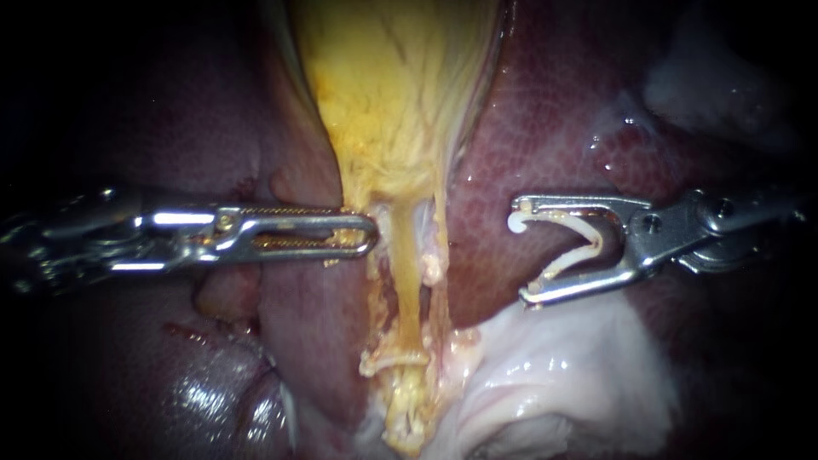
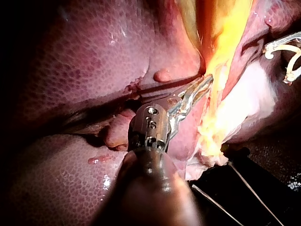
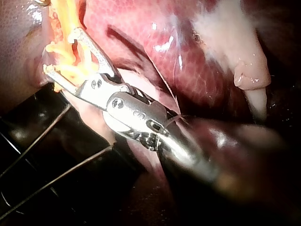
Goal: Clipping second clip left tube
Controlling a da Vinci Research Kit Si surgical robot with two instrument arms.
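Left instrument (image 1: pixel 368 235) reaches the left edge of the tissue just below the tapering yellow gallbladder (image 1: pixel 392 102), centre frame. Right instrument (image 1: pixel 520 252), centre right, cradles an open white plastic clip (image 1: pixel 571 256) in wide jaws, well apart from the thin yellow tube (image 1: pixel 409 290). A skewed approach could snag neighbouring tissue.

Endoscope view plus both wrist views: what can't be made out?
Right wrist view: shaft of the right instrument blurred, too near the camera.
Left wrist view: its clip cut off by the picture edge; left instrument's tip lost in glare off the gallbladder.
Endoscope view: the tube's far side faces away; its lower end sits under ragged tissue.
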